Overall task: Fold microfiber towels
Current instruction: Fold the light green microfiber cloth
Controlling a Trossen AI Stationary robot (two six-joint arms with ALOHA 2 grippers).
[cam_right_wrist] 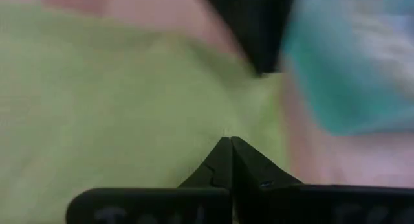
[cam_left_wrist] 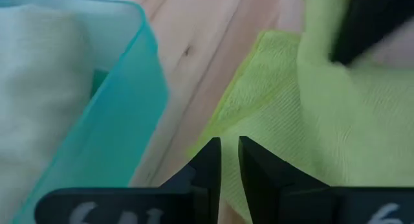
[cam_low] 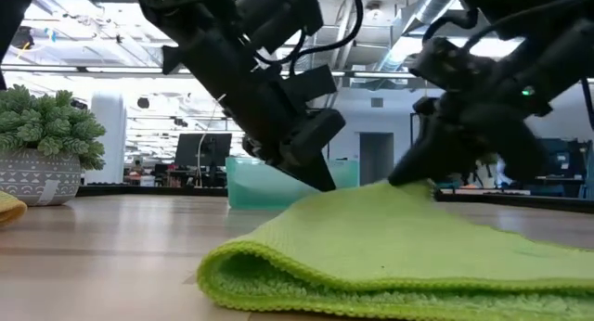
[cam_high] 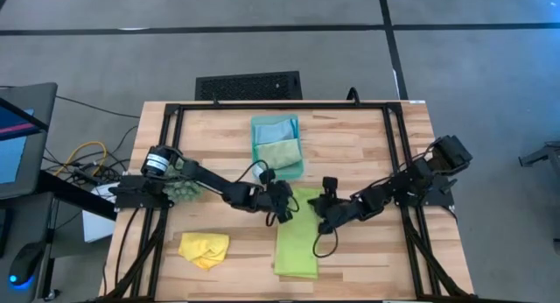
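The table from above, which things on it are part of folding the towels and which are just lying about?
Part of the job:
- lime green towel, both pincers at its far edge
- yellow towel
- light blue towel and pale green towel
- left pincer
- right pincer
- teal tray holding those two towels

Lying about:
- fuzzy green potted plant

The lime green towel (cam_low: 390, 247) is soft, nubby matt microfiber cloth with a stitched hem, lying on a smooth pale wood-plank counter (cam_high: 350, 145) beside a translucent, faintly glossy teal plastic tray (cam_left_wrist: 110, 127), under matt black end-effector fingers (cam_left_wrist: 208, 162).
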